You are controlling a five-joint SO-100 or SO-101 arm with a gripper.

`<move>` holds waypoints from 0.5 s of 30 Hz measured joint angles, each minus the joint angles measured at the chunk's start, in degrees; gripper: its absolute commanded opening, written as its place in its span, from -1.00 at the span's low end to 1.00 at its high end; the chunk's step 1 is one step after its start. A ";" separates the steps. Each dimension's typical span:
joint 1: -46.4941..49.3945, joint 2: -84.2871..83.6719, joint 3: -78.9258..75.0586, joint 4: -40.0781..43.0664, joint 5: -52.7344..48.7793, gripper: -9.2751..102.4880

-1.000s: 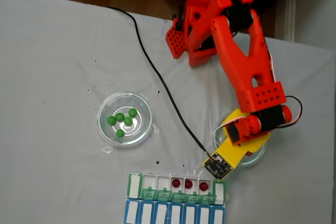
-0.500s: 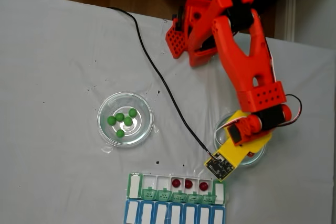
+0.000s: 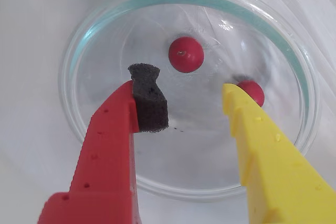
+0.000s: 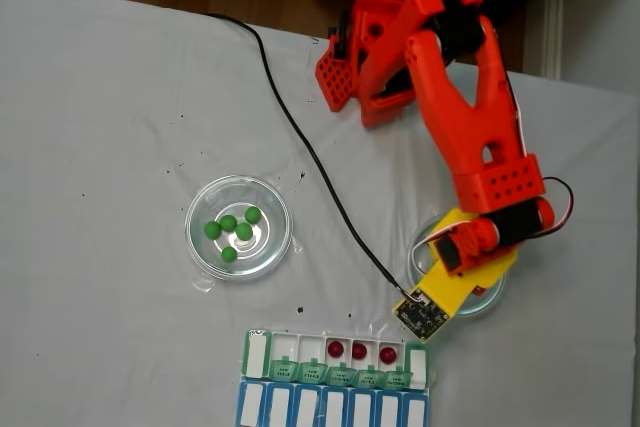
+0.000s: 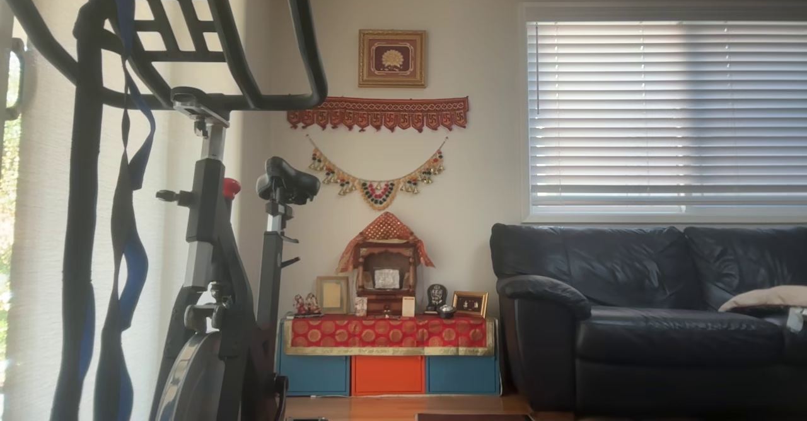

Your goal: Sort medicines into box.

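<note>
Two red balls lie in the glass dish (image 3: 94, 40), wrist view's centre; our fingers (image 3: 191, 95) gape empty, so we centre on the nearer ball (image 3: 186, 54). Fixed view: box (image 4: 335, 377) waits lower centre, three reds inside

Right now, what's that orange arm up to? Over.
Tool open, empty, over glass dish. Two red balls inside; three in box. Nothing in the way.

Five green balls (image 4: 232, 232) in a dish; three red balls (image 4: 359, 351), seemingly, in the box (image 4: 335, 387).
</note>
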 measured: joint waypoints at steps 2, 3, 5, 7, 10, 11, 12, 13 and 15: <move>0.00 0.00 0.53 -0.44 -0.26 -0.45; 0.00 0.00 0.62 -0.62 -0.35 -0.45; 0.00 0.00 0.62 -1.05 -0.44 -0.46; 0.00 0.00 0.62 -1.49 -0.44 -0.46; 0.00 -0.62 0.62 -2.29 -0.44 -0.46; 0.00 -1.23 0.62 -2.55 -0.44 -0.47; 0.00 -1.58 0.62 -2.64 -0.44 -0.47; 0.00 -1.85 0.62 -2.90 -0.44 -0.47; 0.00 -2.11 0.88 -3.78 -0.44 -0.48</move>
